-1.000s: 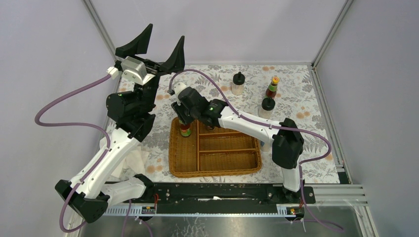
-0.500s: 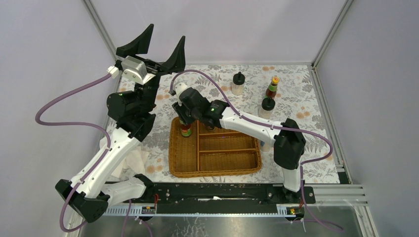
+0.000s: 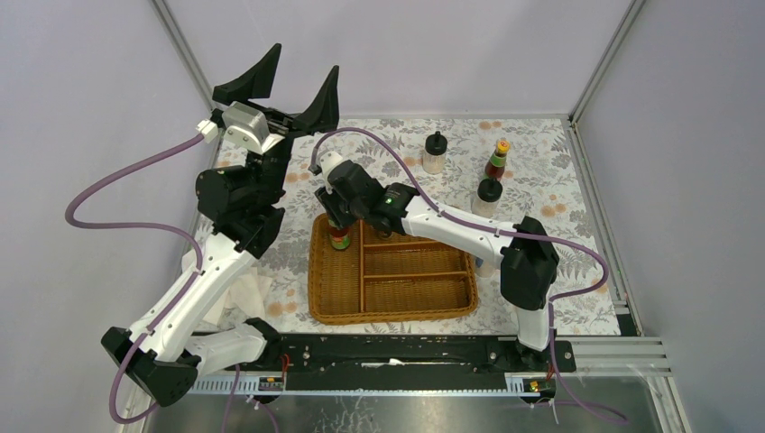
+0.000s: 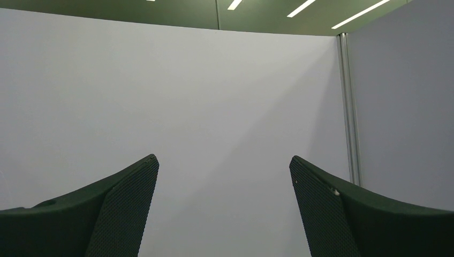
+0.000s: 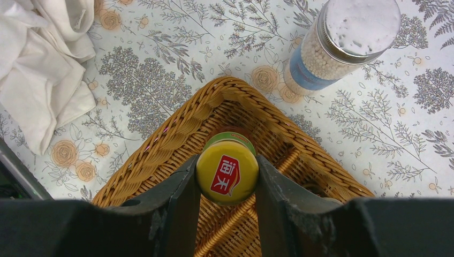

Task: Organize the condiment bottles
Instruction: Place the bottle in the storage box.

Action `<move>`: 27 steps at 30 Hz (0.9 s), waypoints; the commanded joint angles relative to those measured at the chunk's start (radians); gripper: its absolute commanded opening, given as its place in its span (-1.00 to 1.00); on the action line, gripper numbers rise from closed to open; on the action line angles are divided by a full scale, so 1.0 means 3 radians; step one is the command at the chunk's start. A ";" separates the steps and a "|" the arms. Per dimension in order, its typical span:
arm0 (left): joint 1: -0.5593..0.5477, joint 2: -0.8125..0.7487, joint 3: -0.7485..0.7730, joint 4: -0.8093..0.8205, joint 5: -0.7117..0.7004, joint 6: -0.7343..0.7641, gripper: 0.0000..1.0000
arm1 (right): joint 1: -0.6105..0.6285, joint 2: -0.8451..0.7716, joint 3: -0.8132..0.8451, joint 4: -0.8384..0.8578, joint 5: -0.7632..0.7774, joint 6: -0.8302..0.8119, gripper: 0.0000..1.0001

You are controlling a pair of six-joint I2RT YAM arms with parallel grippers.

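Lilac walls (image 3: 433, 45), striplights (image 4: 302, 7) (ceiling, lit), floral tablecloth (image 3: 559, 180)

- A yellow-capped bottle (image 5: 227, 172) with red and green bands is found upright in the far left corner of the wicker basket (image 3: 397, 307). It is clamped at the cap by the right gripper (image 5: 226, 163). A red label is noted on the cap.
- A silver-lidded shaker (image 5: 342, 43) with white contents and a blue band is stood upright on the counter (image 3: 559, 180), just outside that basket corner.
- A cream jar (image 3: 435, 152) with a black knobbed lid is stood upright far back on the counter.
- A second cream jar (image 3: 487, 196) is stood to its right, nearer the basket.
- A second yellow-capped bottle (image 3: 496, 160) is stood upright just behind the second cream jar.
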 commanded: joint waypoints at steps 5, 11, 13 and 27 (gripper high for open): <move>-0.0024 0.0000 0.0025 0.0133 -0.0002 -0.0016 0.95 | -0.0032 -0.0229 0.0023 0.0203 0.0075 -0.0005 -0.68; -0.0019 0.0000 0.0005 0.0136 -0.0002 -0.0010 0.95 | -0.0032 -0.0214 0.0029 0.0194 0.0062 -0.0018 -0.08; -0.0023 0.0004 0.0005 0.0136 -0.0005 -0.0009 0.95 | -0.0032 -0.0209 0.0033 0.0192 0.0051 -0.0022 0.01; -0.0021 0.0023 0.0013 0.0155 -0.0002 -0.0016 0.95 | -0.0032 -0.0203 0.0075 0.0149 0.0030 -0.0054 0.09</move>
